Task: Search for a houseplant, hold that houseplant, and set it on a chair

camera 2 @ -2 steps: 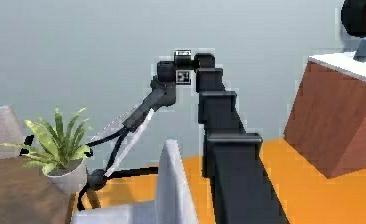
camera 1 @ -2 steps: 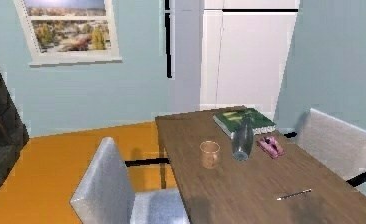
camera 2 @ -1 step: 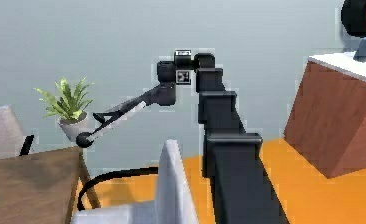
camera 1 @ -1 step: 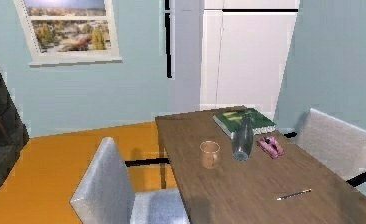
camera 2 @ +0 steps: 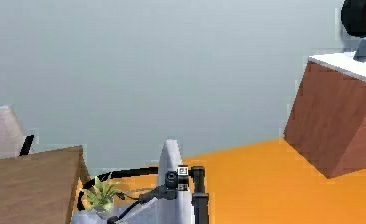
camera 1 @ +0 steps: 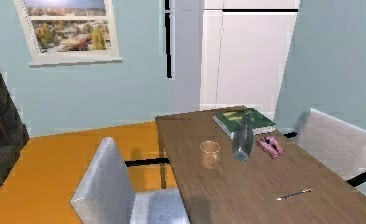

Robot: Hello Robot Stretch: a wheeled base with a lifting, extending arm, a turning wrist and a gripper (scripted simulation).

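Presently the houseplant (camera 2: 103, 191) shows at the chair's (camera 2: 171, 160) seat edge, just beside the table (camera 2: 31, 185) corner, with the gripper (camera 2: 119, 213) at it; whether the claw grasps it or has let go cannot be told. Risk noted: a pot left too near the seat edge may tip off, and the arm (camera 2: 198, 195), on pulling back, could snag the leaves.

I am in a home, in what looks like its dining room: a wooden table (camera 1: 241, 185) with grey chairs (camera 1: 101, 185) at it, a cup (camera 1: 210, 153), a green book (camera 1: 234, 120) and a pen (camera 1: 294, 194) on top, a framed window (camera 1: 69, 28) in the pale blue wall (camera 1: 111, 90), and tall white cupboard doors (camera 1: 246, 55) behind.
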